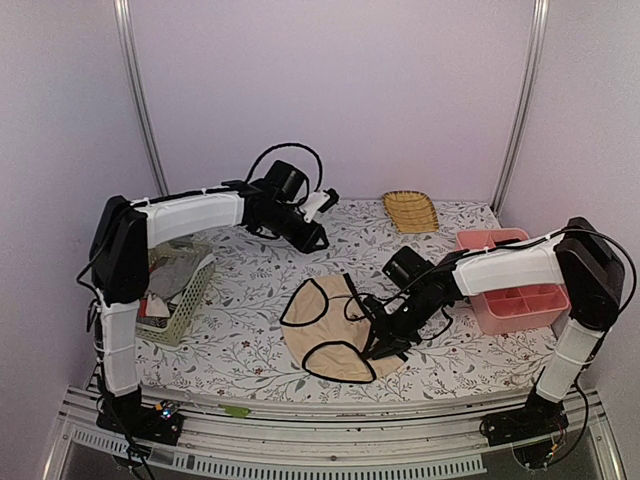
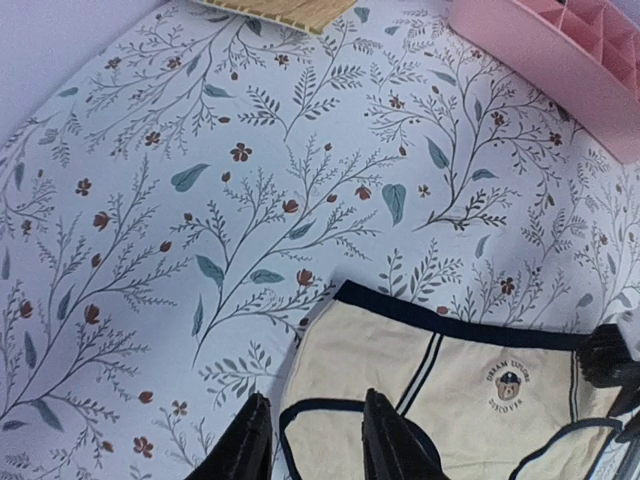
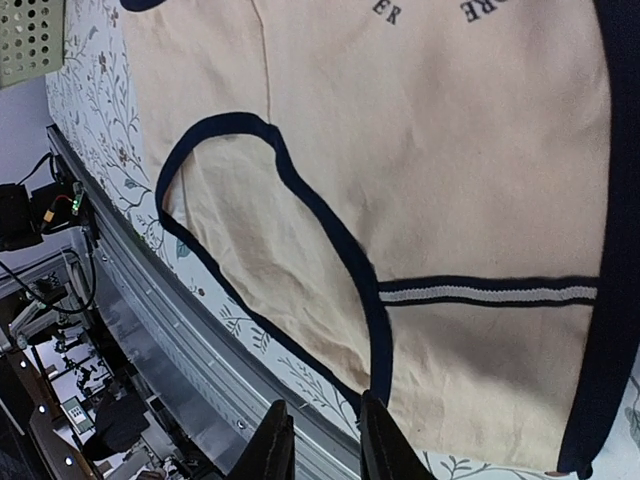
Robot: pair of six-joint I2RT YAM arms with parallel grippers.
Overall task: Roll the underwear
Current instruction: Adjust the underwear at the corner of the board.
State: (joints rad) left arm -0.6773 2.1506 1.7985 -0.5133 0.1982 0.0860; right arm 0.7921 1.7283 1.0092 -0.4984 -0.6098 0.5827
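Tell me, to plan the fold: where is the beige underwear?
In the top view, the beige underwear lies spread at front centre, under the right gripper, left of the pink tray.

Underwear [image 1: 330,340] between left basket [image 1: 197,297] and right tray [image 1: 520,315]

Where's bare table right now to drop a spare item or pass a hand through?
Free: floral cloth between the green basket and the beige underwear; also the strip from the wicker tray down to the underwear. Crowded: near centre-right, where the right arm hangs over the underwear beside the pink box.
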